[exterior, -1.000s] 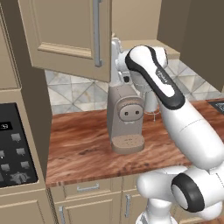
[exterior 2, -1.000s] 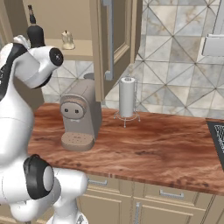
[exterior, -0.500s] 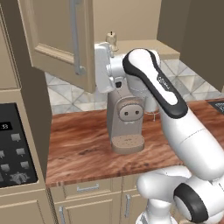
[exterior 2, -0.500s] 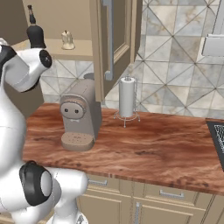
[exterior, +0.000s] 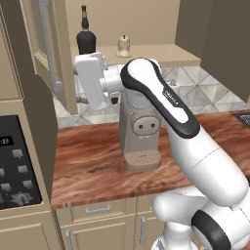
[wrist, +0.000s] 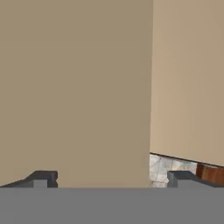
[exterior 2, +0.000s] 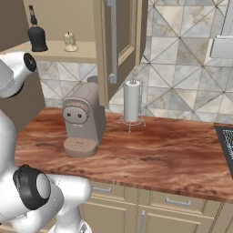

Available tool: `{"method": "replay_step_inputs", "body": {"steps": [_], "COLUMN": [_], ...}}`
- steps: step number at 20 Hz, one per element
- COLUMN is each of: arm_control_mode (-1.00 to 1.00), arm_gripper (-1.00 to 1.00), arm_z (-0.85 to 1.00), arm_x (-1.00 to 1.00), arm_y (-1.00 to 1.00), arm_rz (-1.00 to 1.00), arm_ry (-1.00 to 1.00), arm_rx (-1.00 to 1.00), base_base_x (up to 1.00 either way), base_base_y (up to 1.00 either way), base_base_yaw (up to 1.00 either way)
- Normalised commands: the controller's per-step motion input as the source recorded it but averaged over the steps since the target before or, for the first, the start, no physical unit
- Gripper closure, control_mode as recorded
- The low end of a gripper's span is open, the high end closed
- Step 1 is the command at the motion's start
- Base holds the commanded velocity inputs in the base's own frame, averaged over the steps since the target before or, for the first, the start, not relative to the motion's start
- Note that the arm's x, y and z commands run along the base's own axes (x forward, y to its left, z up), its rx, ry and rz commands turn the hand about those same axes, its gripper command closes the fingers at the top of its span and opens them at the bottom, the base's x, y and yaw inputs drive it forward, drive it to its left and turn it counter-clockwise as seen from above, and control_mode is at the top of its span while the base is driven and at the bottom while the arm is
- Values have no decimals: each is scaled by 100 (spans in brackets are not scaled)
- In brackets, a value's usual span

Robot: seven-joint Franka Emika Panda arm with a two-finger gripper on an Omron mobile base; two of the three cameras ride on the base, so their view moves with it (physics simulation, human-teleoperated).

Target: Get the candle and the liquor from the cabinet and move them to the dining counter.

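Open tan wall cabinet (exterior: 46, 53) above a reddish wood-grain worktop (exterior 2: 154, 152). On its shelf stand the squat black liquor bottle with thin neck (exterior: 86, 36), to the left, and the small cream lumpy candle (exterior: 123, 46), just to its right, apart from it. The white arm's gripper (wrist: 111, 179) is raised near the left door, its dark fingers (wrist: 41, 178) spread wide and empty. Beneath stands a beige coffee machine (exterior 2: 82, 120); farther right, a paper-towel roll (exterior 2: 132, 102).

A home kitchen, rendered: tan panelled wall cabinets (exterior 2: 119, 45) hang over a reddish-brown wood-grain worktop (exterior 2: 150, 157) backed by grey diamond-pattern tiles (exterior 2: 177, 68). A beige coffee machine (exterior 2: 84, 120), a white paper-towel roll on a wire stand (exterior 2: 132, 102) and drawer fronts (exterior 2: 177, 202) below confirm it.
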Motion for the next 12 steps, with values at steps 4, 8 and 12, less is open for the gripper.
{"method": "replay_step_inputs", "body": {"steps": [4, 8, 12], "arm_control_mode": [-100, -100, -100], "arm_gripper": [-100, -100, -100], "arm_z": [0, -1, -11], "arm_x": [-20, -20, -1], "arm_y": [58, 55, 17], "arm_rz": [2, 0, 0], "arm_ry": [-4, -4, 0], "arm_rx": [-8, -13, -13], "base_base_x": [0, 0, 0], "base_base_y": [0, 0, 0], "base_base_yaw": [0, 0, 0]}}
